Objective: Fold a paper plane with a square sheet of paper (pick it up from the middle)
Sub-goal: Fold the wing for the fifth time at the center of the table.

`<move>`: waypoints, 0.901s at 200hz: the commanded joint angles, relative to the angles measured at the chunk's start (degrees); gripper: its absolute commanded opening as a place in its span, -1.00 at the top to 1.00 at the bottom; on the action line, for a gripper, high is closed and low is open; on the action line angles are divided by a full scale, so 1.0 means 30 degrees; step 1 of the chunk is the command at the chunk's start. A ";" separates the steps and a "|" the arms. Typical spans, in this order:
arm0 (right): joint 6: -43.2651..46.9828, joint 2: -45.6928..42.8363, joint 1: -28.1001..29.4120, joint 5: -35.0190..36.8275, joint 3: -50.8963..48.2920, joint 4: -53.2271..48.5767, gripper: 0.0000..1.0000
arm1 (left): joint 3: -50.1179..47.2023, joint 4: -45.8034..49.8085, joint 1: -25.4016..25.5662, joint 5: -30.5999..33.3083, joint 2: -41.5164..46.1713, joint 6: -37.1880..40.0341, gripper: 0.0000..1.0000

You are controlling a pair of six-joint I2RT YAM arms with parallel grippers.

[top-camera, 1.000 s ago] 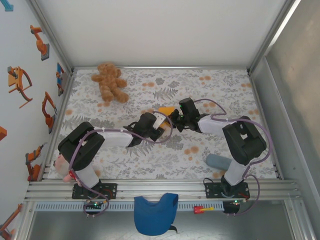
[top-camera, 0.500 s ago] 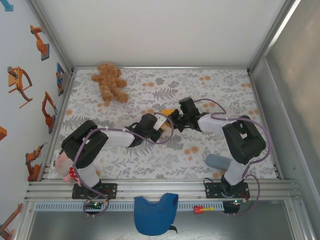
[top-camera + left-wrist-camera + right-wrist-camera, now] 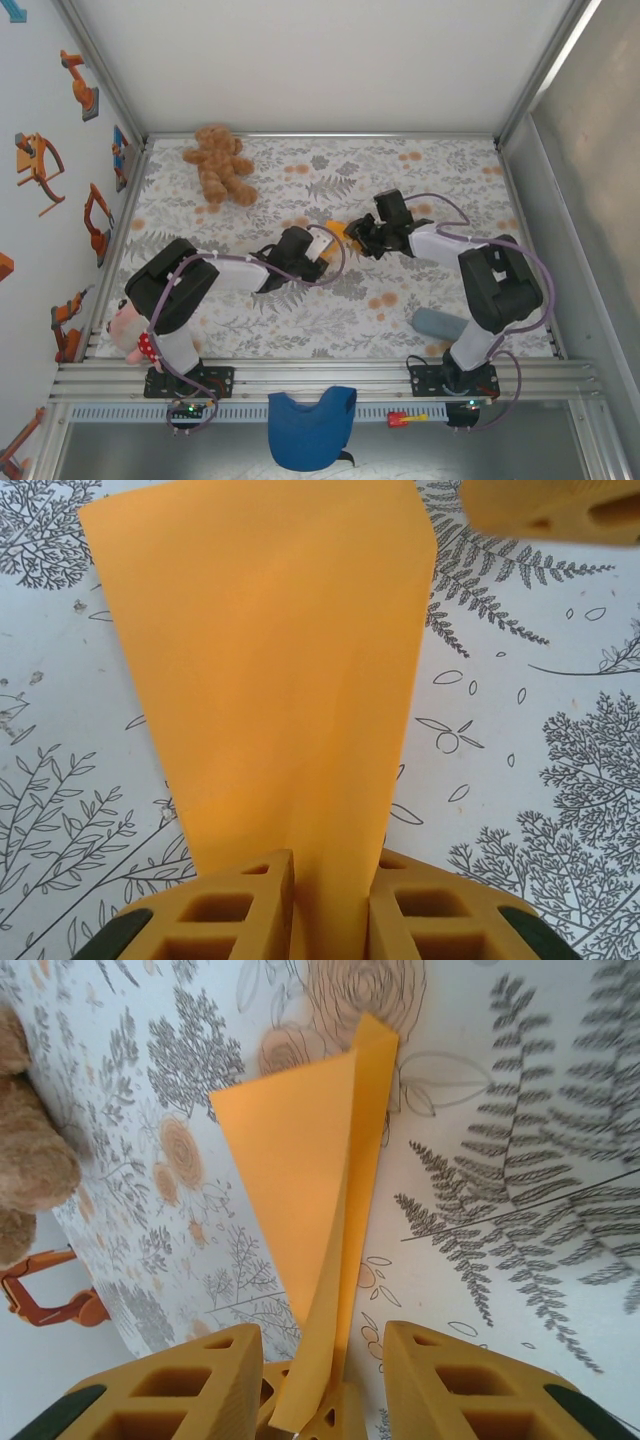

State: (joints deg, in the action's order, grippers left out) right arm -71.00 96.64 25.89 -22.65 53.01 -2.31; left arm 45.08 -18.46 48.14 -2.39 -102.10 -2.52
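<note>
We saw the left fingers [image 3: 327, 240] part open around the near end of the orange paper [image 3: 270, 660]. From the left wrist view the paper rose out of the narrow slot between them and fanned out ahead as a broad, plain panel widening toward its far edge, with the flowered desk [image 3: 450, 180] showing on either side. The right fingers [image 3: 354, 232] faced the left ones from the opposite side, tips close together over the middle of the desk. From the right wrist view the right fingers stood spread, with desk visible between each finger and the paper, and the paper ran forward between them without being gripped. There it read as folded, two layers meeting along a crease on the right, standing on edge and broadest toward the far end, its near end dropping between the spread fingers toward the other pair. The tip of one right finger showed at the top right corner of the left wrist view, just beyond the paper's far corner. A brown teddy bear [image 3: 221, 166] lay well beyond the left fingers and off to their left, apart from the paper. A blue cloth [image 3: 311, 427] hung at the near edge, far behind both pairs of fingers, and a grey-blue cylinder [image 3: 436, 322] lay on the desk behind the right fingers, beside that arm's base.
</note>
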 commanded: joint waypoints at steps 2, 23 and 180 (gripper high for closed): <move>0.1109 -0.1048 -0.0265 0.1062 0.0174 -0.1178 0.28 | 0.0091 -0.0147 -0.0476 -0.1925 -0.0344 -0.1061 0.57; 0.1831 -0.1608 -0.0446 0.1565 -0.0004 -0.1489 0.27 | 0.0032 -0.0287 -0.1126 -0.3252 -0.0243 -0.1951 0.59; 0.8855 -0.1101 -0.0241 0.0308 -0.0676 -0.0525 0.01 | 0.1376 0.1053 -0.2671 -0.7874 -0.1787 -0.6219 0.67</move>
State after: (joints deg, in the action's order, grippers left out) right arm -48.12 91.39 24.67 -19.70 50.52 -5.13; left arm 48.27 -16.75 40.34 -24.51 -106.37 -19.35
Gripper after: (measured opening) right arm 0.493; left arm 0.166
